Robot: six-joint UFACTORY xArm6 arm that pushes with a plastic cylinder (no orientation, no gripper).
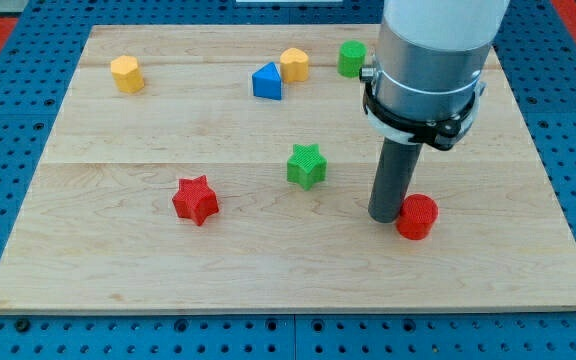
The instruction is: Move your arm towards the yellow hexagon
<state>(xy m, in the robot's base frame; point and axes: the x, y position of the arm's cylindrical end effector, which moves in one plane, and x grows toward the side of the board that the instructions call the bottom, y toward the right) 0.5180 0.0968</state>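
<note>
one view | front, raised, looking down | near | whole board [118, 230]

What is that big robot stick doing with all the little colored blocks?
I'm a robot arm that pushes blocks around a wooden board with a dark rod. Right now my tip sits beside the red cylinder, on its left in the view. I'm meant to head for the yellow hexagon, far off near the view's top left. I'm not there yet.

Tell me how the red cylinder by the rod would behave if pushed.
The red cylinder stands upright and squat, so it probably slides rather than tips. My tip sits at its left side; an off-centre push may spin it aside. It looks rigid and light.
</note>
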